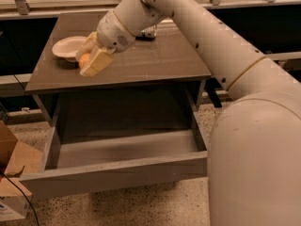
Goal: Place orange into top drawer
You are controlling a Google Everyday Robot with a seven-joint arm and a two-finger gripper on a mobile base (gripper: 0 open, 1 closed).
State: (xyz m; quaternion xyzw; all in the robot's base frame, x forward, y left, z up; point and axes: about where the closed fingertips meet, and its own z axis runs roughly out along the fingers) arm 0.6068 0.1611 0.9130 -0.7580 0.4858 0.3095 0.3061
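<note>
I am at the carrying step. The top drawer (pixel 127 150) stands open, below and forward of my pincer (pixel 90 61), under the front edge of the desk (pixel 160 60). My pincer hovers over the desk's left front, just beside the bowl (pixel 65 47), clamped on the orange (pixel 84 59), which shows between the pads. Next, I judge, I must clear the desk edge, lower into the drawer and let go.
</note>
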